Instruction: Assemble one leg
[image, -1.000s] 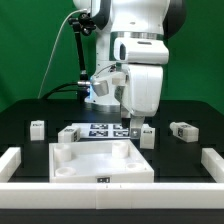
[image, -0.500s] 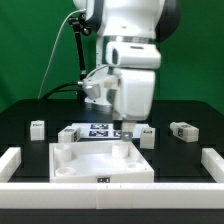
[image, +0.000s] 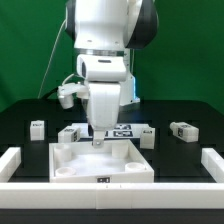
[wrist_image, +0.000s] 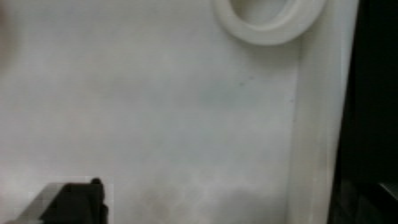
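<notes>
Several small white legs lie on the black table: one at the exterior view's far left, one left of the arm, one right of it, and one at the far right. My gripper hangs over the back part of the large white panel, close above its surface. In the wrist view the gripper is open and empty. One dark finger shows over the panel's flat face, and a round corner recess lies ahead.
The marker board lies behind the panel, partly hidden by the arm. White rails stand at the exterior view's left, right and along the front. The panel's edge meets the black table.
The arm has swung toward the exterior view's left, from beside the leg right of the marker board to above the panel. All legs lie where they were.
</notes>
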